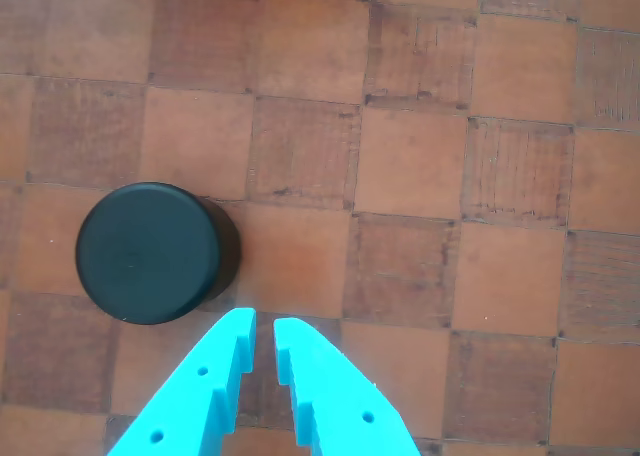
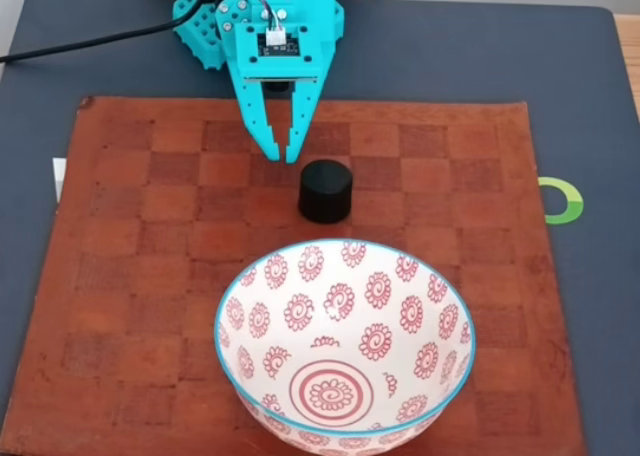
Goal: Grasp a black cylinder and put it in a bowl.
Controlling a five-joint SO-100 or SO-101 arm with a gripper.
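On the brown checkered mat [image 2: 130, 276], just beyond the far rim of the bowl [image 2: 345, 344] in the fixed view, the black cylinder [image 2: 326, 190] stands upright on its flat end, free of the gripper [image 2: 285, 154], which hangs just to its far left with its turquoise fingers [image 1: 222, 376] nearly together, only a thin gap between the tips and nothing in them. The cylinder looks stiff, light and matte rather than slick, so it should tolerate a firm squeeze. Its curved side could still slip or roll out of a skewed pinch, so I would open the fingers wider than its width and take it squarely across the middle, low on the wall.
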